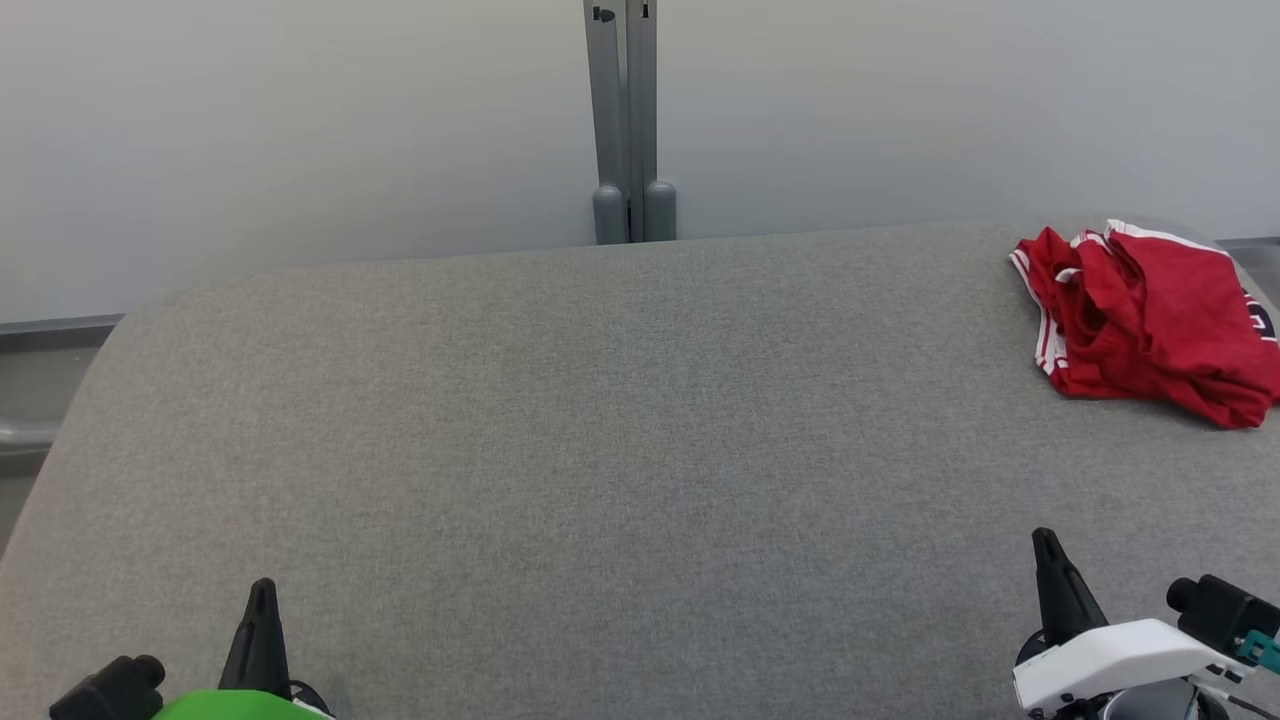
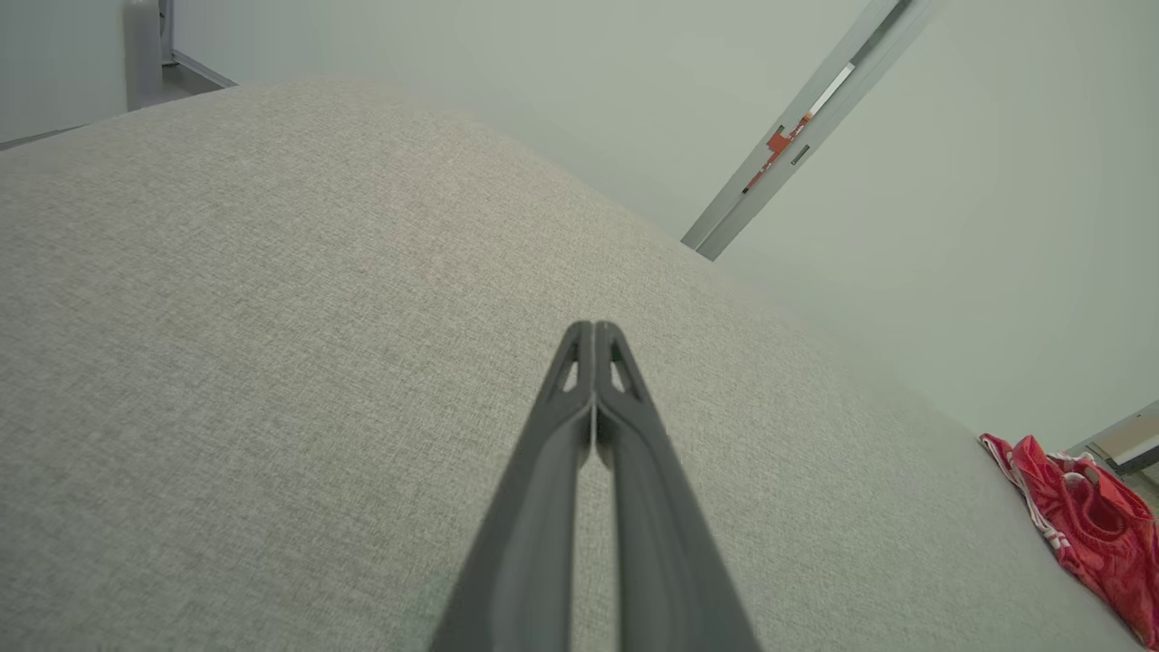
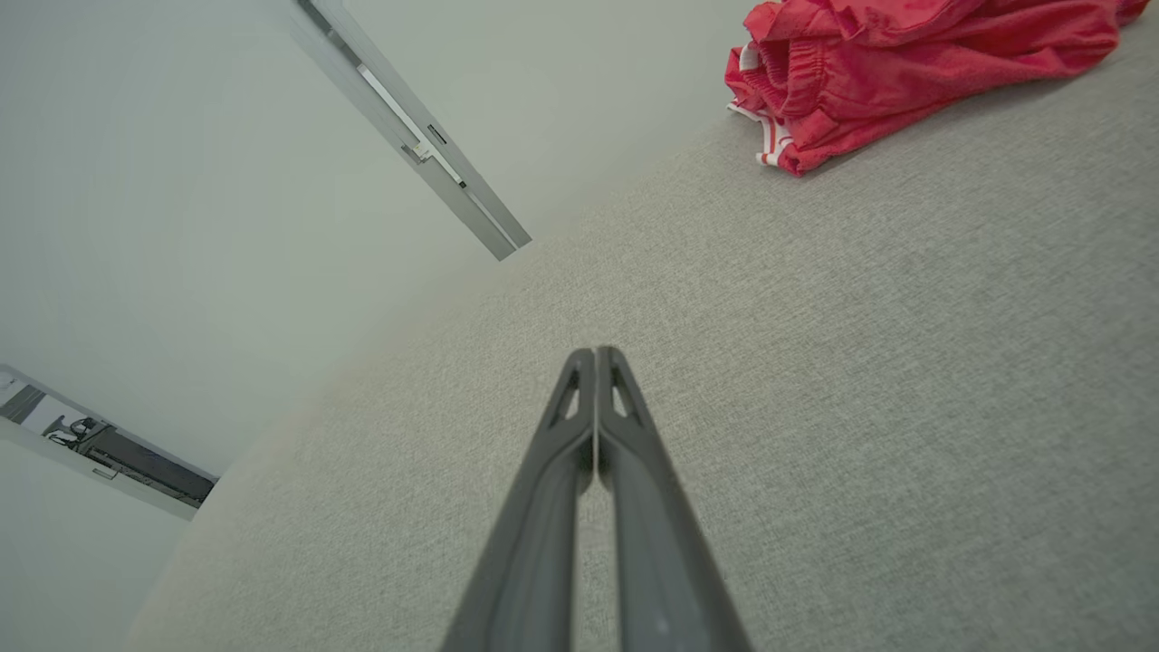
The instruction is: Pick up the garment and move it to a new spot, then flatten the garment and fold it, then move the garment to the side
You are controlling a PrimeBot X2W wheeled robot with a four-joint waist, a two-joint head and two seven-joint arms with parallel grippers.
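The red garment lies crumpled at the far right corner of the grey surface. Its right side is cut off by the picture's edge, and a dark print there is too clipped to read. I count one garment and two claws. My left claw and right claw are both clenched on nothing, near the front edge, well apart from the garment.

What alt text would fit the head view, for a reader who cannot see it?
A crumpled red garment with white stripes lies at the far right of a grey fabric-covered table, apart from both grippers. The left gripper and the right gripper sit shut at the near edge.
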